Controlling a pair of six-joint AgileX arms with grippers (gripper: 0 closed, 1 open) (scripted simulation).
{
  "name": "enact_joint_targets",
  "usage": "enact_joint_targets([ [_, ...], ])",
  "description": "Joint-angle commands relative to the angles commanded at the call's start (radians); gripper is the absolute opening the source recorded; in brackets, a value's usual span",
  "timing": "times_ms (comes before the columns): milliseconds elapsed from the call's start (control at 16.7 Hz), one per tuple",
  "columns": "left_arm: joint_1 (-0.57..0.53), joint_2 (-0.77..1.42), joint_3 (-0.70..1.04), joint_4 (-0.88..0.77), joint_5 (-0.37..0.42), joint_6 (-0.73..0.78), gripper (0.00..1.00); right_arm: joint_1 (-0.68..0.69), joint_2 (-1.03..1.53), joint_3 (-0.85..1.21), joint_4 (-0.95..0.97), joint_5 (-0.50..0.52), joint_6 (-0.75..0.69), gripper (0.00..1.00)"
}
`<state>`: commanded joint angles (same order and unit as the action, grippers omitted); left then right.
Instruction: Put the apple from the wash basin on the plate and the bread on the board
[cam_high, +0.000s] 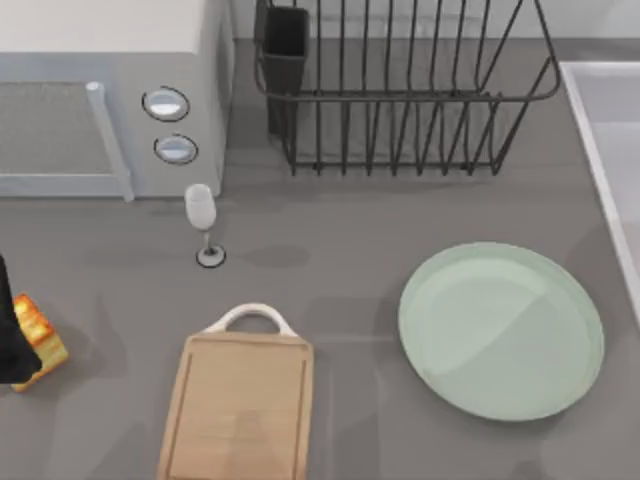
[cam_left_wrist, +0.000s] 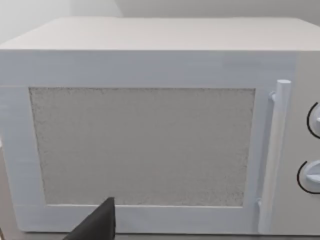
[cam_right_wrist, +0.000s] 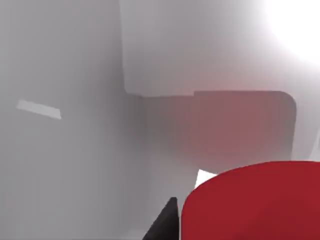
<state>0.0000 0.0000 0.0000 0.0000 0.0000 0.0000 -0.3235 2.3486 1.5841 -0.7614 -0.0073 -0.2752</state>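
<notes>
Top view: the left end effector (cam_high: 12, 335) is cut off by the left edge of the desk (cam_high: 350, 270), a black shape pressed against the small cube-like bread (cam_high: 40, 335) with its golden-orange crust; whether it grips the bread I cannot tell. The rectangular light wooden board (cam_high: 240, 410) with a white arched handle lies bare to the right of the bread, its lower end cropped. The round pale mint-green plate (cam_high: 500, 330) lies bare farther right. A strip of the white-rimmed wash basin (cam_high: 610, 150) is cut off at the right edge.

Left wrist view: a black finger tip (cam_left_wrist: 97, 222) pokes in before the boxy white microwave (cam_left_wrist: 150, 130) and its speckled door.

Right wrist view: the smooth bright red apple (cam_right_wrist: 255, 202), partly cropped, sits just beside a black finger tip (cam_right_wrist: 165, 222) of the right end effector, over the basin's pale grey floor; its grip cannot be told.
</notes>
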Motion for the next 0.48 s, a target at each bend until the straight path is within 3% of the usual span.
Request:
enact_joint_targets([
  [480, 0.000, 0.000, 0.000, 0.000, 0.000, 0.000, 1.00, 0.005, -0.128, 0.086, -0.217, -0.002, -0.012, 0.00],
])
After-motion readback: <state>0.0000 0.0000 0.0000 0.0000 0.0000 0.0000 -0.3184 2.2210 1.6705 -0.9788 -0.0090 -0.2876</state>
